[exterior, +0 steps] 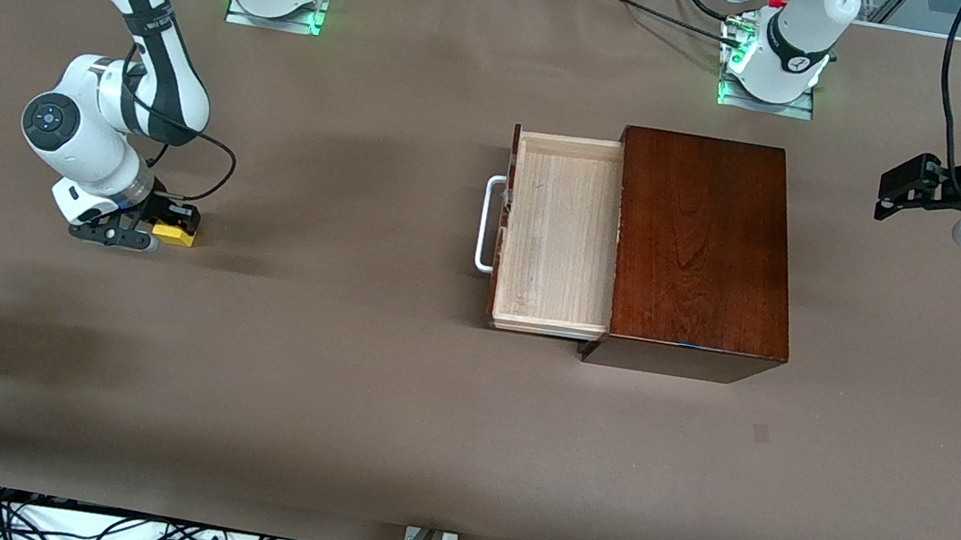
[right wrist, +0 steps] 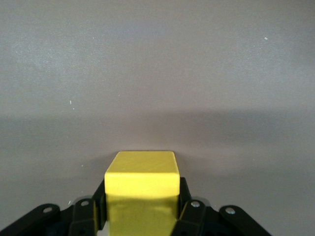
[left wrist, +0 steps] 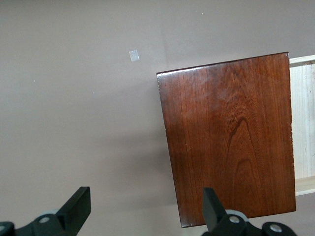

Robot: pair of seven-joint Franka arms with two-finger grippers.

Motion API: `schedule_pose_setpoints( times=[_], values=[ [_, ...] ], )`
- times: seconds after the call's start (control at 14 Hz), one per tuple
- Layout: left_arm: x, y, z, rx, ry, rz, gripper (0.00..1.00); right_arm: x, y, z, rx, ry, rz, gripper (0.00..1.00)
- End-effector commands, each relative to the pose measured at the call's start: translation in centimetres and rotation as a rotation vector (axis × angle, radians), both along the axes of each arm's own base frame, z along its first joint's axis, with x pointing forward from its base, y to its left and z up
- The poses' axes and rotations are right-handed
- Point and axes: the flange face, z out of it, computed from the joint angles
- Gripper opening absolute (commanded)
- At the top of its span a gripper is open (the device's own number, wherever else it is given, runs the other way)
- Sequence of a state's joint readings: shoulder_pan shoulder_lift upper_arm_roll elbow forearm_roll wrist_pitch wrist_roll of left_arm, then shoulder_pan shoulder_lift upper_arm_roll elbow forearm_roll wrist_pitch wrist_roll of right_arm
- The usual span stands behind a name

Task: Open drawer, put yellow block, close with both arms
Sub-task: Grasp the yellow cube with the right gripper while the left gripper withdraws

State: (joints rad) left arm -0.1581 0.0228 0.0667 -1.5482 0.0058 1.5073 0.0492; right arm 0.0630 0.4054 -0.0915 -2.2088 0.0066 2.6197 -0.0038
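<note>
On the table, near to far:
Table [exterior: 349, 384]: a plain brown surface that carries everything described here.
Yellow block [exterior: 174, 234]: a small bright cube resting low on the table toward the right arm's end, well apart from the wooden box and slightly nearer the front camera than the drawer handle.
Right gripper [exterior: 163, 225]: down at the table surface, its two black fingers [right wrist: 189, 209] pressed against opposite sides of the yellow block [right wrist: 142, 189], pinching it.
Drawer [exterior: 557, 234]: a pale wooden tray pulled out of the box toward the right arm's end; its bare floor shows.
Handle [exterior: 487, 223]: a white U-shaped bar on the drawer's front panel, facing the right arm's end.
Wooden box [exterior: 701, 246]: dark reddish-brown and polished, mid-table, nearer the left arm's end.
Left gripper [exterior: 907, 186]: up in the air over the table at the left arm's end, clear of the box; in the left wrist view its black fingers [left wrist: 74, 209] are spread wide, holding nothing, with the wooden box [left wrist: 229, 137] below. This arm waits.
</note>
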Motion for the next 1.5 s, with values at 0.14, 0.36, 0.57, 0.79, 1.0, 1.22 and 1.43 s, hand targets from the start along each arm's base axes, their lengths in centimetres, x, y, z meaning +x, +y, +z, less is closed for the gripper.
schedule_pose_setpoints(
  times=[0.14,0.36,0.57,0.79,1.0,1.22,1.43],
  values=[
    [-0.5,0.0,0.5,-0.025,-0.017,-0.019,1.0,3.0,0.6,3.8,0.008,0.034,0.0,0.11],
    [-0.4,0.4,0.5,-0.029,-0.02,-0.01,1.0,6.7,2.6,9.4,0.004,0.159,-0.115,0.12],
    [-0.5,0.4,0.7,-0.038,-0.021,-0.008,1.0,8.1,7.9,13.3,0.078,0.2,-0.225,0.12],
    [-0.6,0.2,0.8,-0.048,-0.02,-0.001,1.0,7.9,14.0,16.9,0.101,0.262,-0.352,0.12],
    [-0.6,0.3,0.8,-0.048,-0.018,0.003,1.0,7.1,21.4,20.3,0.092,0.256,-0.451,0.12],
    [-0.7,0.3,0.7,-0.048,-0.014,0.002,1.0,5.7,27.9,22.8,0.164,0.278,-0.567,0.12],
    [-0.7,0.3,0.8,-0.048,-0.011,0.002,1.0,2.5,36.2,25.9,0.175,0.278,-0.711,0.12]
  ],
)
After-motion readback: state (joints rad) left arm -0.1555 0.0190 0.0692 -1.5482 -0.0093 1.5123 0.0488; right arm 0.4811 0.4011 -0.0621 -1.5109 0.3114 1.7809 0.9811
